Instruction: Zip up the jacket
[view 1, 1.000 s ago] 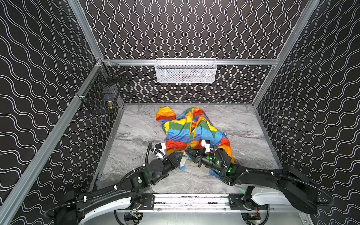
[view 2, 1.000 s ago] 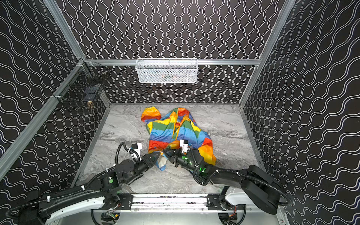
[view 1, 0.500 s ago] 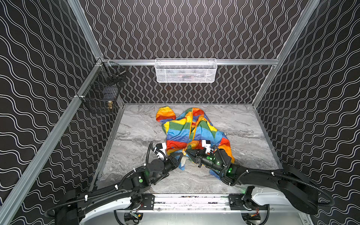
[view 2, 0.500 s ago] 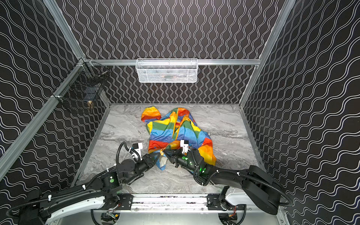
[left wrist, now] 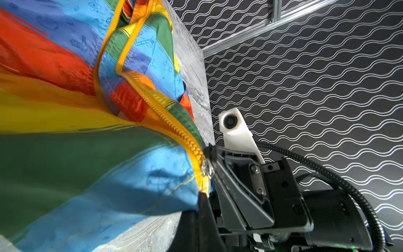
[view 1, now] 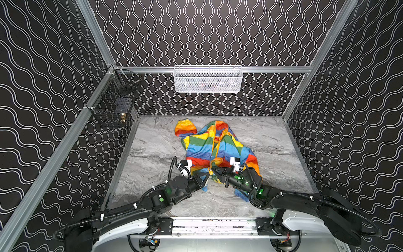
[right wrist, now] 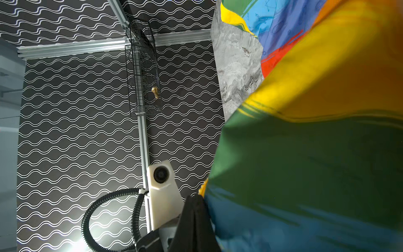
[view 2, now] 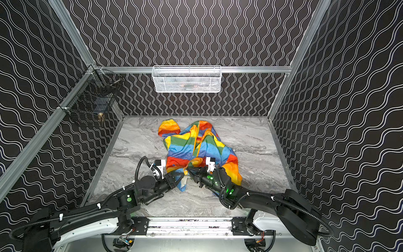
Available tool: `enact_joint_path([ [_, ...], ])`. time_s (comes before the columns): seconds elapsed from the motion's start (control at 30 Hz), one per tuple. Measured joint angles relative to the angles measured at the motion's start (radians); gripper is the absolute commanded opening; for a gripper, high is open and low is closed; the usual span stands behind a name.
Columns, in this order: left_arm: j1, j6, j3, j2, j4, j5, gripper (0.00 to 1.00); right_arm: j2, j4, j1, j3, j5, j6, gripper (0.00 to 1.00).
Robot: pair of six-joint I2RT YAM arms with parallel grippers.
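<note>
The rainbow-striped jacket lies crumpled on the marble table, front up, with its orange zipper band parted over most of its length. Both grippers meet at the near hem. My left gripper is shut on the bottom end of the zipper band. My right gripper is shut on the band's edge just above, beside the metal slider. Cloth hides what lies between the right fingertips.
A white mesh basket hangs on the back wall. A black wire basket holding a small brass piece is fixed to the left wall. Bare marble table lies left and right of the jacket. Patterned walls enclose three sides.
My left gripper has closed on the jacket's hem at the zipper's bottom end. Both arms and the jacket have hardly moved.
</note>
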Motion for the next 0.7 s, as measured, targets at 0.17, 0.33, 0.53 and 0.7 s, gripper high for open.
enact_joint_path([
  [0.17, 0.0, 0.011, 0.003, -0.014, -0.004, 0.027, 0.0, -0.022, -0.006, -0.012, -0.007, 0.011, -0.002, 0.0],
  [0.33, 0.0, 0.011, -0.014, -0.039, -0.01, 0.033, 0.0, -0.024, -0.027, -0.014, 0.002, 0.001, -0.01, 0.0],
  [0.53, 0.0, 0.018, -0.014, -0.053, -0.026, 0.034, 0.0, -0.028, -0.098, -0.014, 0.051, -0.035, -0.055, 0.33],
  [0.7, -0.001, 0.035, -0.013, -0.087, -0.09, 0.05, 0.0, -0.113, -0.273, -0.016, 0.081, -0.031, -0.133, 0.66],
])
